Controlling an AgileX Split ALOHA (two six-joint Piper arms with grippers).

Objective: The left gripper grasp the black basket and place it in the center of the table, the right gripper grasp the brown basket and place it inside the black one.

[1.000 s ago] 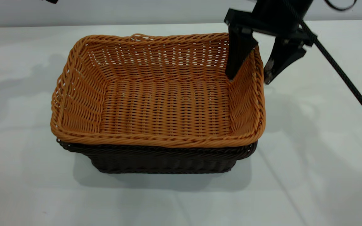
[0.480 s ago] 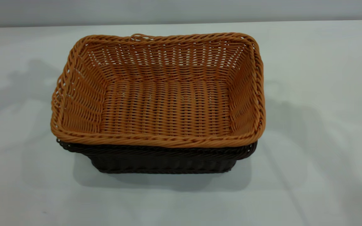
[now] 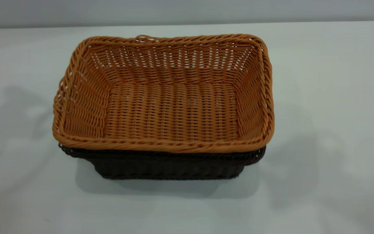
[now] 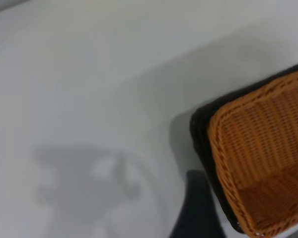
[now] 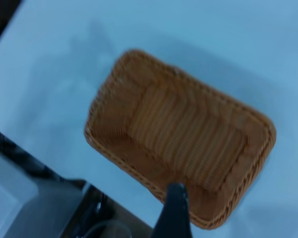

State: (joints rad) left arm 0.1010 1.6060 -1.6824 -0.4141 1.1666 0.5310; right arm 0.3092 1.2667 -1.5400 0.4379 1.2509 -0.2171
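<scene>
The brown basket (image 3: 163, 94) sits nested inside the black basket (image 3: 167, 165), whose dark rim and near wall show below the tan braid. The pair stands at about the middle of the table (image 3: 330, 97), slightly toward nine o'clock in the exterior view. A small loose loop sticks up from the brown rim at twelve o'clock.

Neither of my grippers appears in the exterior view. My left gripper (image 4: 197, 210) shows in its own wrist view only as a dark blurred shape above the bare table, close to one corner of the stacked baskets; I cannot tell how far its jaws stand apart, and it touches nothing I can see. My right gripper (image 5: 173, 210) hangs high over the baskets, showing a single dark finger, so I cannot tell its jaw state either.
</scene>
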